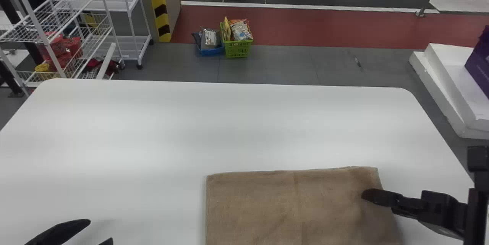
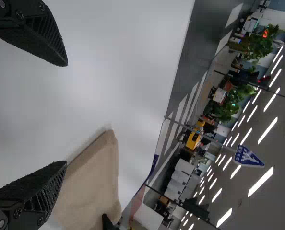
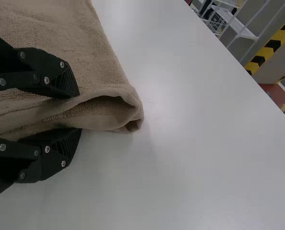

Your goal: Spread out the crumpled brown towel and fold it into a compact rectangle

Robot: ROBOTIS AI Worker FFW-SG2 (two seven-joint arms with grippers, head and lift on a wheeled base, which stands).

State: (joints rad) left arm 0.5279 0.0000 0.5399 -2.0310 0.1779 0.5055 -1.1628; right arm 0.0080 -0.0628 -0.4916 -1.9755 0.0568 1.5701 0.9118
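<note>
The brown towel (image 1: 267, 206) lies flat and folded on the table, its far edge fairly straight. At the towel's right side, my right gripper (image 1: 366, 195) reaches in from the right. In the right wrist view the right gripper (image 3: 80, 112) is closing, its two fingers on either side of a rolled edge of the towel (image 3: 104, 108). Off to the towel's left, over bare tabletop, is my left gripper (image 1: 101, 231). The left wrist view shows the left gripper (image 2: 67, 114) open with nothing held, and the towel (image 2: 94, 177) beyond its fingers.
The white table (image 1: 153, 122) extends beyond and to the left of the towel. Past its far edge, baskets (image 1: 237, 48) stand on the floor, with wire shelves (image 1: 57, 19) at the far left. White slabs (image 1: 450, 84) lie beyond the table's right edge.
</note>
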